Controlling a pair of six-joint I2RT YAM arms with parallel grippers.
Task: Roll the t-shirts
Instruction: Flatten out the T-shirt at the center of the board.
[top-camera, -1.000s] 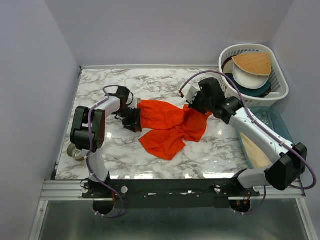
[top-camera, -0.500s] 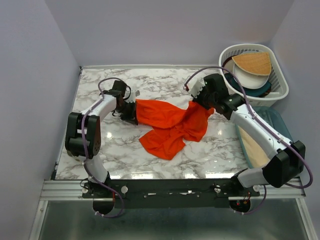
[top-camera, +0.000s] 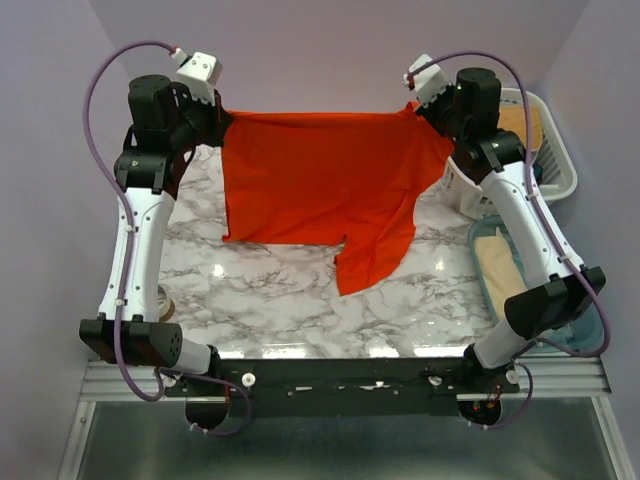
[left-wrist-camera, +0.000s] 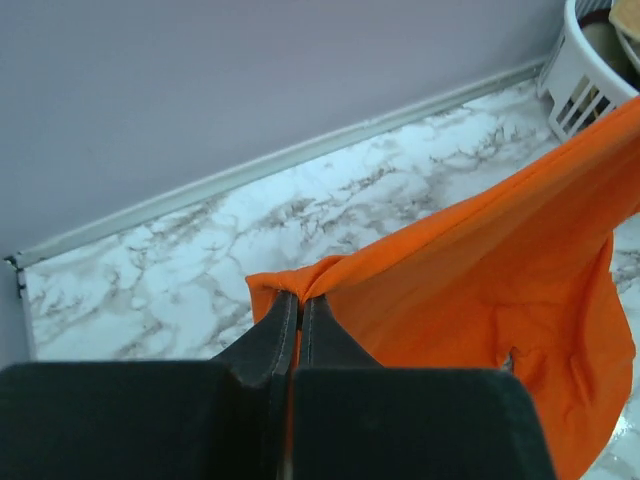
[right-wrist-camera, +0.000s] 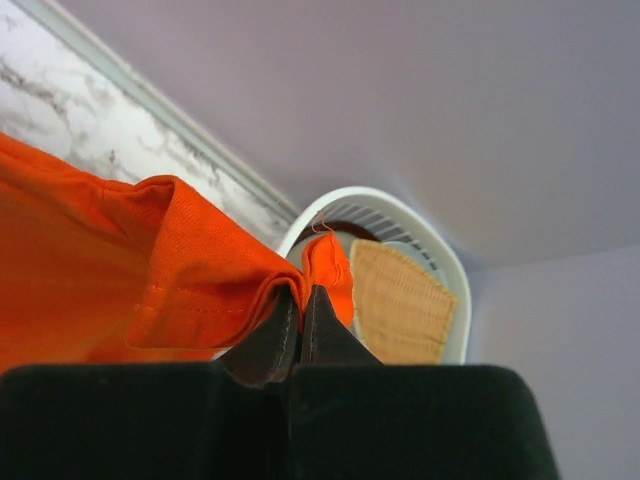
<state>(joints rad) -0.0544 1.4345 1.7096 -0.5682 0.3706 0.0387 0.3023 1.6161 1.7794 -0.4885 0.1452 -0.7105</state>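
Orange-red, thin and soft: the t-shirt (top-camera: 320, 180), strung up in the air over the far half of the marble surface (top-camera: 280, 290). Pinched at one top corner by the left claw (left-wrist-camera: 293, 310), fingers pressed together on the cloth; at the other by the right claw (right-wrist-camera: 300, 305), clamped likewise on a fold. Looks like the spreading step, ahead of any rolling. Next, probably: lower and lay flat, without slack. Long axis left to right along the taut top edge; free edge hanging down, toward the arms' bases.
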